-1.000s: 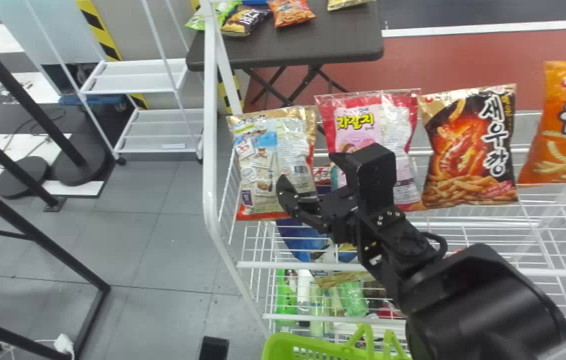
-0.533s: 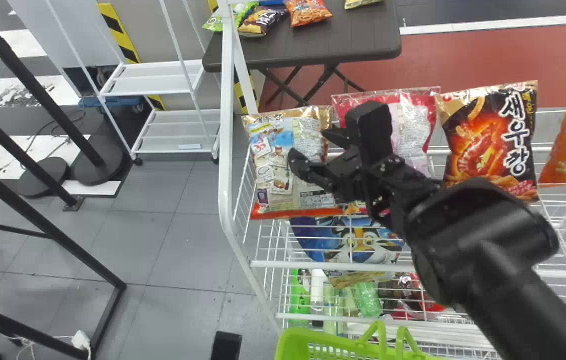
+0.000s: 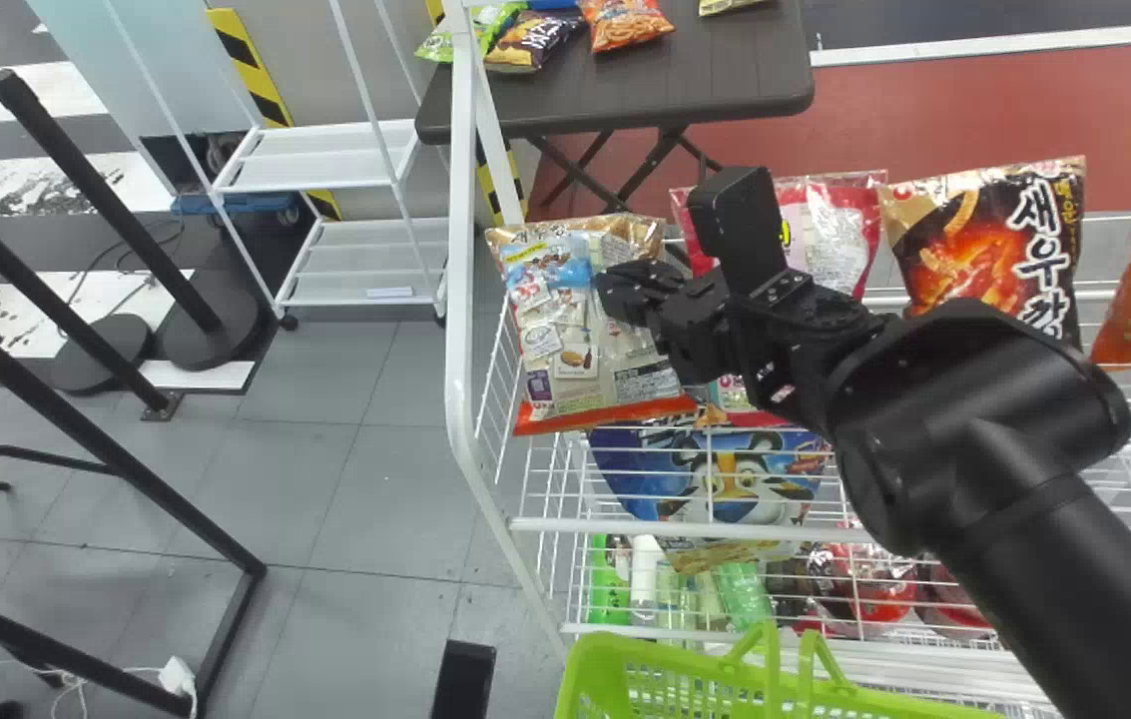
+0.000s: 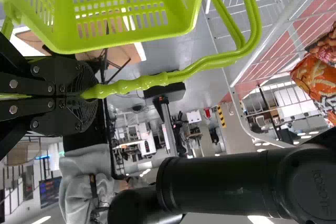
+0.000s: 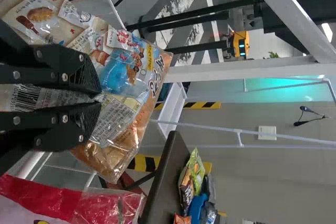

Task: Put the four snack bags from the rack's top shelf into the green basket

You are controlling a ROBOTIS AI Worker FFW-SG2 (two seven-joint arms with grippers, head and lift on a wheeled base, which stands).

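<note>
Now we are pinching the leftmost snack bag on the top shelf, our right gripper having narrowed from wide, readying the lift, while our left gripper is holding the green basket by its handle.

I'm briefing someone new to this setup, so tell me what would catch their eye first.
Probably the big black right arm, reaching across the rack from the right, its gripper at the leftmost snack bag on the top shelf. Next, the bright green basket low in front of the rack, its handle in the left gripper.
</note>
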